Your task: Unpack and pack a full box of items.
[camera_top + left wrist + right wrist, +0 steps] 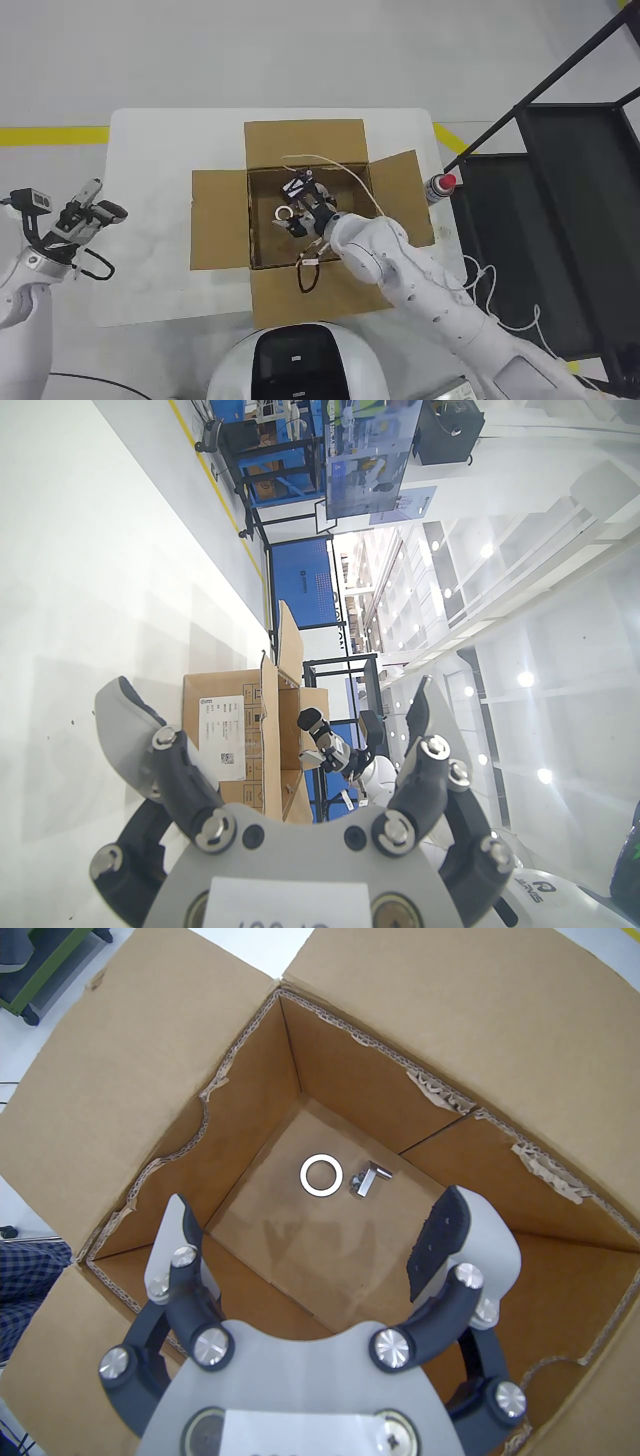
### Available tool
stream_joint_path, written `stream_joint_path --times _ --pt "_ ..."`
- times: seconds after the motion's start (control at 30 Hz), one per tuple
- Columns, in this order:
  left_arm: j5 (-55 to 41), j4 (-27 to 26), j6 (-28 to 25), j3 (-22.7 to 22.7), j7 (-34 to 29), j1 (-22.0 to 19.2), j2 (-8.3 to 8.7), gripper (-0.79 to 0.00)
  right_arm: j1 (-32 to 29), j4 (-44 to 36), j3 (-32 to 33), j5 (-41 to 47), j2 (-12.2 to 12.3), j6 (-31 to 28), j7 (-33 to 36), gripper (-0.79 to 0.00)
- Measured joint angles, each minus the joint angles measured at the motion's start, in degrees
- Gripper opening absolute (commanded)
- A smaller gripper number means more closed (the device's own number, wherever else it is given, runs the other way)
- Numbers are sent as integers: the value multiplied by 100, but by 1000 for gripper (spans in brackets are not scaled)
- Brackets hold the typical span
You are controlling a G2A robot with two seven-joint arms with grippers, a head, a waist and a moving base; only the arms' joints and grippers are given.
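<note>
Box (305, 140), cardboard, sits approx mid-surface (150, 170) w/ all four flaps folded outward. Right gripper (315, 1208) hangs in the box opening, above the box floor, fingers spread wide and nothing btwn them, i.e. released and empty.

On the box floor, ahead of its fingertips:
- white ring (303, 1175), lying flat, roughly in line w/ the gap btwn the fingers
- small metal L-shaped piece (370, 1178), just beside the ring on the side of the finger whose dark pad faces the camera, w/ a thin gap btwn the two

Neither item touches the gripper; both lie closer to the fingertips than to the box's far corner. Rest of the box floor in front of the gripper is bare cardboard. Torn corrugated edges show along the inner walls.

Left gripper (270, 695) is well apart from the box, out by the surface's edge on the side opposite the right arm. Its fingers are also spread apart, holding nothing. Ahead of it, framed btwn its fingers, is the box's outer wall w/ a white label (220, 730) stuck on it.

Red-capped cylinder (443, 184) stands at the surface's edge, beyond the box flap on the right arm's side, well apart from both grippers. Black metal rack (560, 200) stands just past it, off the surface.
</note>
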Motion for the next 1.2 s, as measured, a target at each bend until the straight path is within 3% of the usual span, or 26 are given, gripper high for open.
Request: stream_joint_path --times 0.1,0.23,0.5,0.63,0.77,0.83,0.97,1.2 --pt "0 0 0 0 0 0 0 0 -30 1 29 50 -16 44 -44 0" --pt "0 0 0 0 0 0 0 0 138 257 -36 744 -134 263 -61 0" --pt "0 0 0 0 0 0 0 0 992 1587 -681 1027 -502 709 128 0" --pt "0 0 0 0 0 0 0 0 1118 1980 -789 1048 -615 888 -38 -6" --pt "0 0 0 0 0 0 0 0 1135 2201 -839 934 -681 1027 -240 -194" --pt "0 0 0 0 0 0 0 0 1113 2297 -846 869 -713 1154 -337 -225" --pt "0 0 0 0 0 0 0 0 1081 2421 -800 899 -771 1416 -488 -397" --pt "0 0 0 0 0 0 0 0 1076 2598 -768 879 -861 1647 -470 -403"
